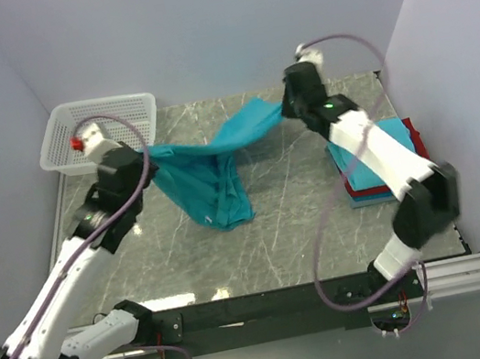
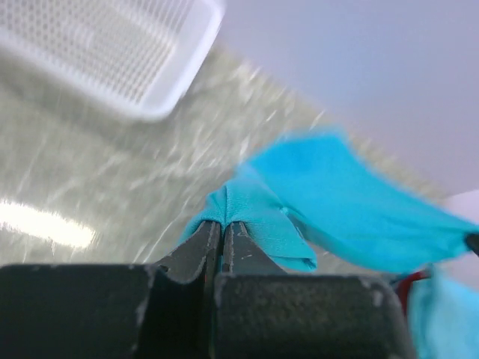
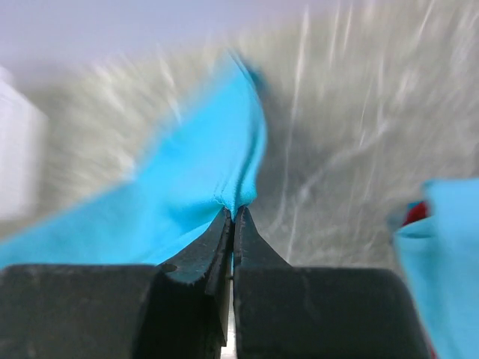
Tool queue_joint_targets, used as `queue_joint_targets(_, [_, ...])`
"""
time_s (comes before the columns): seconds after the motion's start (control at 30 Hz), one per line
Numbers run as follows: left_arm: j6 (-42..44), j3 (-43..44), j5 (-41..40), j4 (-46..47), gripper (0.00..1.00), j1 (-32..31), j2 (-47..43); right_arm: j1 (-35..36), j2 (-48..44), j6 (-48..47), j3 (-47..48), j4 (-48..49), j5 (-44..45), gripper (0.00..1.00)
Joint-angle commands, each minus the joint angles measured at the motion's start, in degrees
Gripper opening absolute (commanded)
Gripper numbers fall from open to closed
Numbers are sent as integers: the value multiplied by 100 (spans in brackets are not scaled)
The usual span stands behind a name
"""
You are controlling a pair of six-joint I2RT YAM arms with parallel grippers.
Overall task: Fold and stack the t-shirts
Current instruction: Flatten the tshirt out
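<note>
A teal t-shirt (image 1: 211, 171) hangs stretched between my two grippers above the marble table, its lower part draping down to the table. My left gripper (image 1: 149, 158) is shut on one end of it; the left wrist view shows the cloth (image 2: 299, 202) pinched between the jaws (image 2: 223, 224). My right gripper (image 1: 284, 108) is shut on the other end; the right wrist view shows the cloth (image 3: 187, 187) pinched at the fingertips (image 3: 232, 213). A stack of folded t-shirts (image 1: 377, 165), teal on top with red and blue below, lies at the right edge under my right arm.
A white mesh basket (image 1: 101, 129) stands at the back left corner, just behind my left gripper; it also shows in the left wrist view (image 2: 112, 52). Grey walls close in the table on three sides. The black rail (image 1: 271, 304) runs along the front.
</note>
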Motion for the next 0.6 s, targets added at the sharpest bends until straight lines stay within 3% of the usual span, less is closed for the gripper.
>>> queue_joint_targets(0.0, [653,822,-355,198,1,20,-484,29,-1299,-346,209,-108,452,0])
queue_joint_targets(0.23, [1690,2344,681,225,1,20,-616,37,-2901,-689,612,-249,224,0])
queue_joint_targets(0.37, [1726,3406,1409,94,1,20,-677,37,-3534,-777,1148,-521,136,0])
queue_joint_targets(0.57, [1928,4321,2790,5,1,20,-1002,37,-4369,-786,1817,-1014,-487,0])
